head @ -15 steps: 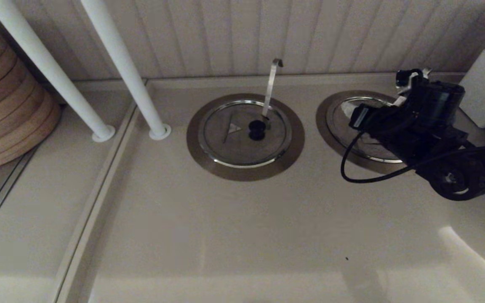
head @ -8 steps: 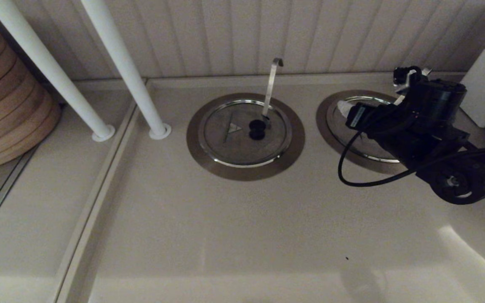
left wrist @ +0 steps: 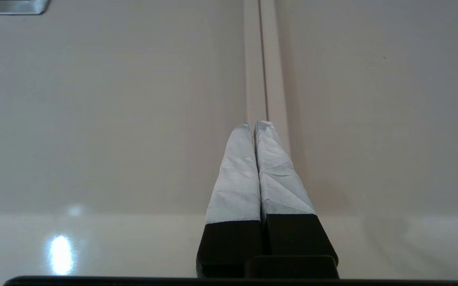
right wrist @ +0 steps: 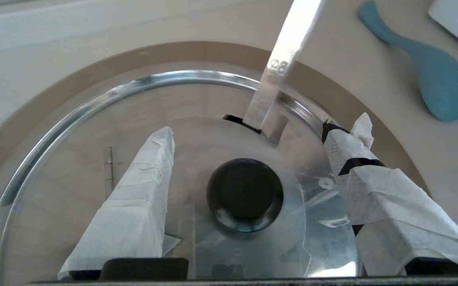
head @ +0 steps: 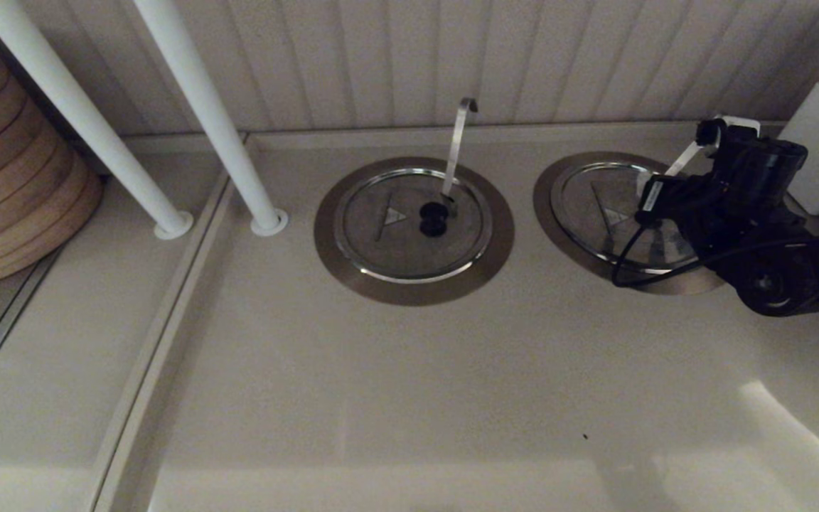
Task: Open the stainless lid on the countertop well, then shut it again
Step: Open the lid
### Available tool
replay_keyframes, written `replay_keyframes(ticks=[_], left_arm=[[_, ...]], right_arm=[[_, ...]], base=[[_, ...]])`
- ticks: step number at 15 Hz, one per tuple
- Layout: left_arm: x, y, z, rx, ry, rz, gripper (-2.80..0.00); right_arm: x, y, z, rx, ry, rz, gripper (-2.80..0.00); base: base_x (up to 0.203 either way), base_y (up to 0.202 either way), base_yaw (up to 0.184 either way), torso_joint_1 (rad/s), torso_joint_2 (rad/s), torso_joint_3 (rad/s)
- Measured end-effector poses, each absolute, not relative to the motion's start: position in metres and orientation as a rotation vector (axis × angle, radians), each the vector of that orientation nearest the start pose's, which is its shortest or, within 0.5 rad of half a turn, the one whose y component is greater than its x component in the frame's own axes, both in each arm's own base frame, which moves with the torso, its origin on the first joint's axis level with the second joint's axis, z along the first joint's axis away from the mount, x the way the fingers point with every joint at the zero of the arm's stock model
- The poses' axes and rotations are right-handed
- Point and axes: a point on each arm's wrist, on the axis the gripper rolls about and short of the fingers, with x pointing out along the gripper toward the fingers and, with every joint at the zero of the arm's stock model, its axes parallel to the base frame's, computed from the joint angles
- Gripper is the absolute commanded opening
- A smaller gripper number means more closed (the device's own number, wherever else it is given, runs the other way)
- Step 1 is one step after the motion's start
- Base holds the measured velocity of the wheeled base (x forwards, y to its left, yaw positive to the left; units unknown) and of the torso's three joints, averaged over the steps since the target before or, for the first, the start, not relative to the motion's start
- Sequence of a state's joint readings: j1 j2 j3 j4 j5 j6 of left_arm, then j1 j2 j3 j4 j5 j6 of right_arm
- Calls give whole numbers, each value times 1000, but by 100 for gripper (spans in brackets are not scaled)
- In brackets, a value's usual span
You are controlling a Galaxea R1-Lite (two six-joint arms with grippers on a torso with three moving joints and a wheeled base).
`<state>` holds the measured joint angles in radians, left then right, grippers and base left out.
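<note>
The round brushed-steel lid (right wrist: 94,159) with its black knob (right wrist: 245,194) lies seated flat in the wide dull-steel collar of the well (head: 559,213) at the table's (head: 409,384) right rear, so by my reading neither opening nor closing is done. The right end effector (right wrist: 249,159) hovers spread, straddling the knob, gripping nothing. The slanting ladle handle (right wrist: 280,63) crowds the approach; a blue spoon (right wrist: 431,75) lies beside. The left end effector (left wrist: 257,127) is clenched, empty, parked

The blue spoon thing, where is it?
The blue spoon shows only in the right wrist view, flat on the counter just outside the countertop well, past the slanting ladle handle.
</note>
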<state>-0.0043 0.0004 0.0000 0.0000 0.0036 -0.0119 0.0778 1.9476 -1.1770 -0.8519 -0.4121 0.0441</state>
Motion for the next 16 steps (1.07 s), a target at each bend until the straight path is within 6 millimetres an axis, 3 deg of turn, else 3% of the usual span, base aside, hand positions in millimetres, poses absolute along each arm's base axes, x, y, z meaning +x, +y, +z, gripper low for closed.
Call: replay_keyframes(ticks=[5, 16], left_arm=[[-23, 0, 75, -12, 1, -1, -280], [-23, 0, 75, -12, 0, -1, -280]], right_arm=[[400, 13, 209, 64, -90, -356, 0], [419, 15, 180, 100, -43, -350, 0]], base=[[0, 0, 0, 0, 0, 0], [0, 0, 0, 0, 0, 0]])
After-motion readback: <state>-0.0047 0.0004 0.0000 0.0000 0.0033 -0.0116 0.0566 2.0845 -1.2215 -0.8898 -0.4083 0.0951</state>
